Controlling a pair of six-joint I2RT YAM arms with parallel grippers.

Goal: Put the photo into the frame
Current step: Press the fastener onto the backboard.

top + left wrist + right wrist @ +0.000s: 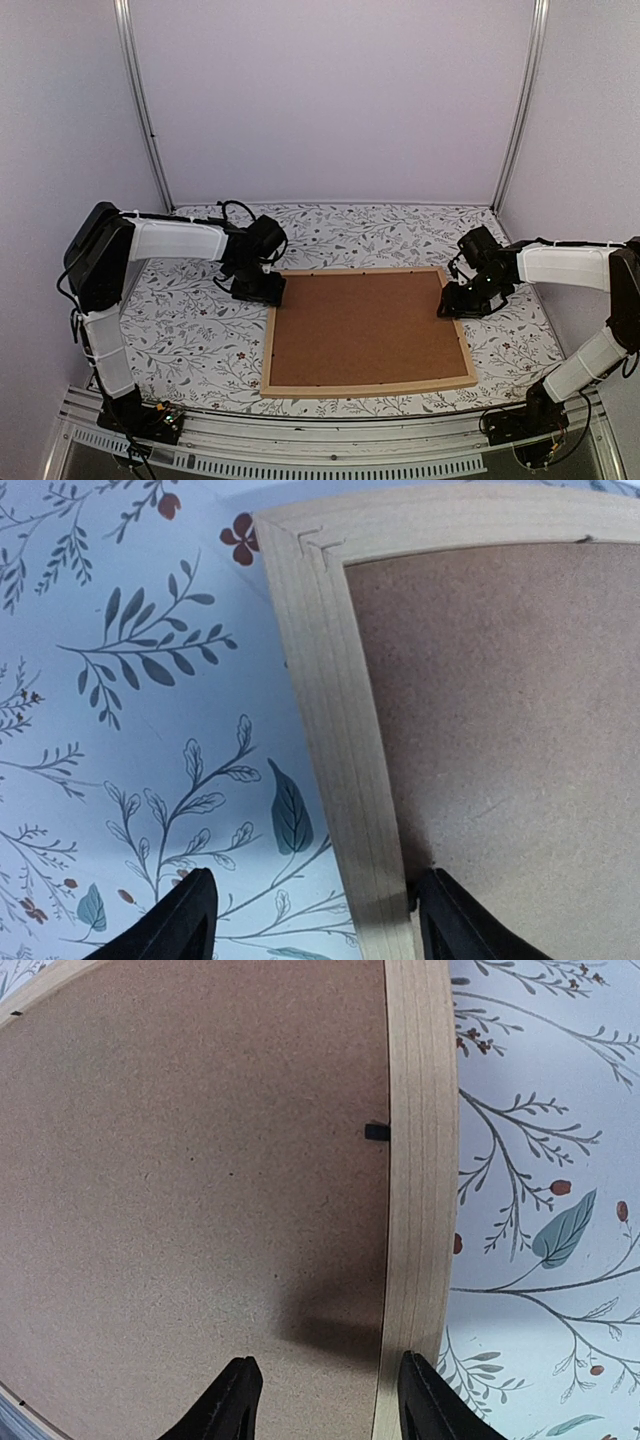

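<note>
The light wood frame (370, 388) lies flat on the table with the brown backing board (360, 325) filling it. The photo is hidden. My left gripper (258, 290) is open at the frame's far left corner. In the left wrist view (315, 880) its jaws straddle the left rail (335, 730), one finger over the cloth and one over the board (510, 710). My right gripper (455, 305) is open at the right rail near the far corner. In the right wrist view (325, 1365) one finger is over the board (200, 1180) and one over the rail (420, 1160).
A floral tablecloth (190, 330) covers the table. A small black tab (377, 1132) sticks out of the right rail over the board. Plain walls and metal posts (145, 110) enclose the far side.
</note>
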